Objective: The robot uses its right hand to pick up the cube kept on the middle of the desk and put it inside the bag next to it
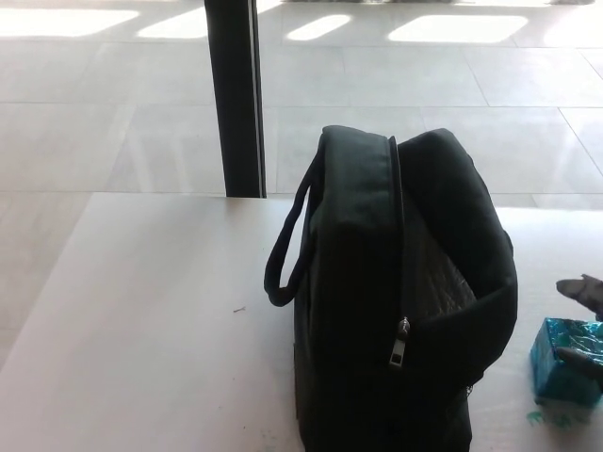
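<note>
A shiny teal cube [562, 375] sits on the white desk [160, 311] at the far right, just right of the black bag [396, 301]. The bag stands upright with its top zip undone and a gap showing its lining. Only the fingers of my right hand [586, 288] show, coming in from the right edge. One finger hovers just above the cube and another lies across its upper right face. The fingers are spread apart and hold nothing. My left hand is out of the picture.
A black carry handle [283, 254] loops off the bag's left side. A dark pillar [236, 94] stands behind the desk on a tiled floor. Green specks mark the desk below the cube.
</note>
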